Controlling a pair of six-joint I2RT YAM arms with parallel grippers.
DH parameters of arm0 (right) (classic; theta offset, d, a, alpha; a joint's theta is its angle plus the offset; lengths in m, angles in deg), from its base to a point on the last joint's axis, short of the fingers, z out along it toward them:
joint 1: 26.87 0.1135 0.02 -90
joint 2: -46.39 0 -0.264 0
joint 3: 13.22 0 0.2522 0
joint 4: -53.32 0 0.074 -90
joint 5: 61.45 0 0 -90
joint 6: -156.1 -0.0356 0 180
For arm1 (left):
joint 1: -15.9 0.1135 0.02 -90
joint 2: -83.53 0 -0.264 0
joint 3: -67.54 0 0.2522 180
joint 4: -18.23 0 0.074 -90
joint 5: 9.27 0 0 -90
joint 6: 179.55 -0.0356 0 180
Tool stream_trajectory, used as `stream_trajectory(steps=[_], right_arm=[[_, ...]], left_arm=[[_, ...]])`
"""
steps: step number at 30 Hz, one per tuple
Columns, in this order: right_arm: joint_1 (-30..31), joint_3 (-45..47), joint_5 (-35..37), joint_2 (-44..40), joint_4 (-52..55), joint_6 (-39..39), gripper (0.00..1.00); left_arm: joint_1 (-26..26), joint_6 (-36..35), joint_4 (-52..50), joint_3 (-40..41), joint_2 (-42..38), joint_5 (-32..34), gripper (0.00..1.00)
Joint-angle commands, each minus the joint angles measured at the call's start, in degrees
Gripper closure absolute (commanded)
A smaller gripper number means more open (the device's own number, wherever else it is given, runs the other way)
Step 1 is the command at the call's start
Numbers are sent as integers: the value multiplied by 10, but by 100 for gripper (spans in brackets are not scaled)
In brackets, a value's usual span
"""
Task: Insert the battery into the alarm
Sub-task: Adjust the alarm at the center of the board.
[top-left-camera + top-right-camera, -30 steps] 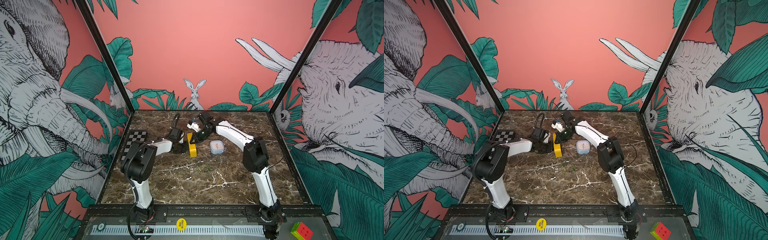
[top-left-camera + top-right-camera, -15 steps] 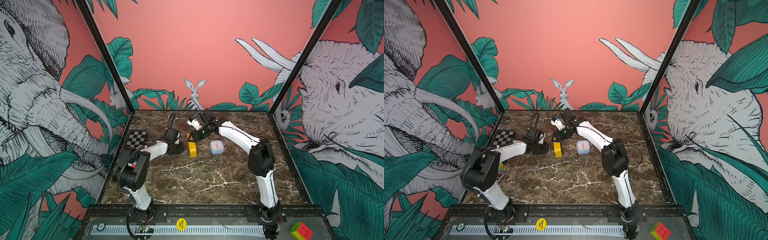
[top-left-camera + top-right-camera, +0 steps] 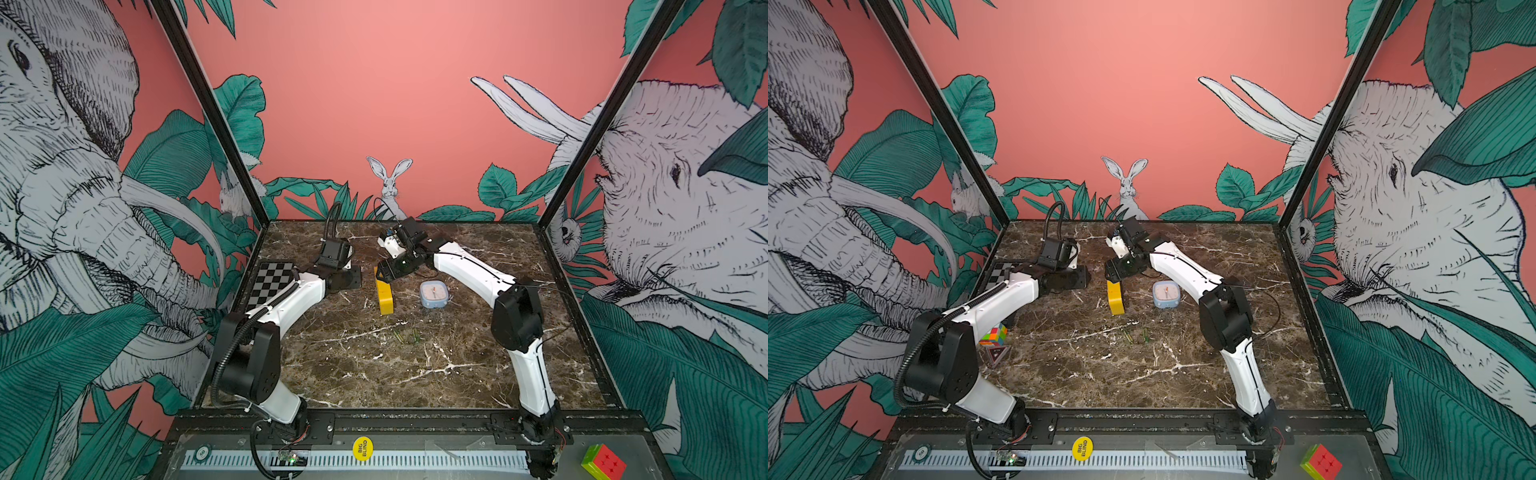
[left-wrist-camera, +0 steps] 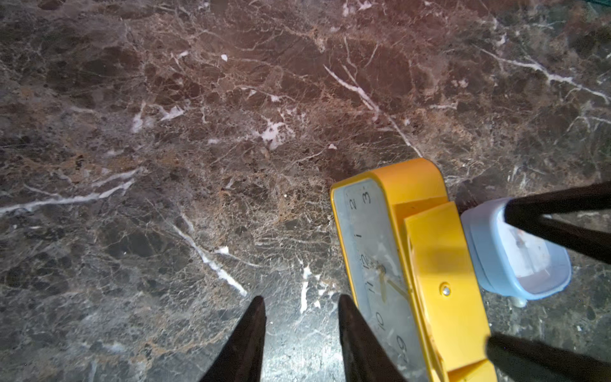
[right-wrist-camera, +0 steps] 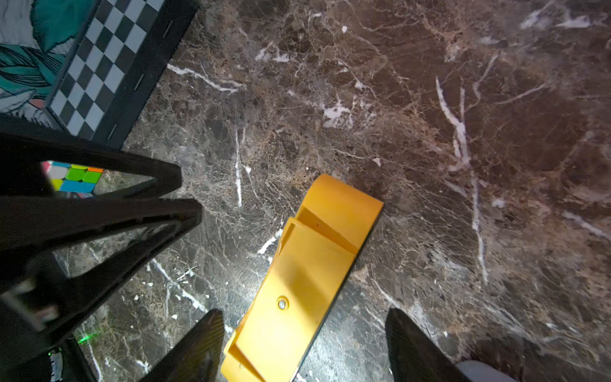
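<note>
Left gripper (image 4: 301, 330) sits farther from the yellow alarm (image 3: 384, 297) than before, jaws narrowly apart and empty; right gripper (image 5: 302, 345) jaws stand wide, astride it.

Both top views look down from high in front, far from the yellow alarm clock (image 3: 384, 297); both wrist views look down from close above it, sharing it.

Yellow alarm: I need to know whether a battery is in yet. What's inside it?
Its inside is hidden: the yellow alarm shows only face and casing. Two green batteries lie on the table, apart from it.
</note>
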Motion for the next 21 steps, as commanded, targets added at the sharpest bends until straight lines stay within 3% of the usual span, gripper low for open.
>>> stream_trajectory(steps=[1, 9, 21], right_arm=[[11, -41, 11, 26, 34, -4, 26], [18, -93, 29, 72, 83, -2, 34], [30, -144, 48, 83, 133, 53, 61]], left_arm=[[7, -1, -18, 11, -22, 12, 60], [10, 1, -18, 26, -30, 15, 60], [12, -3, -23, 20, -21, 14, 60]])
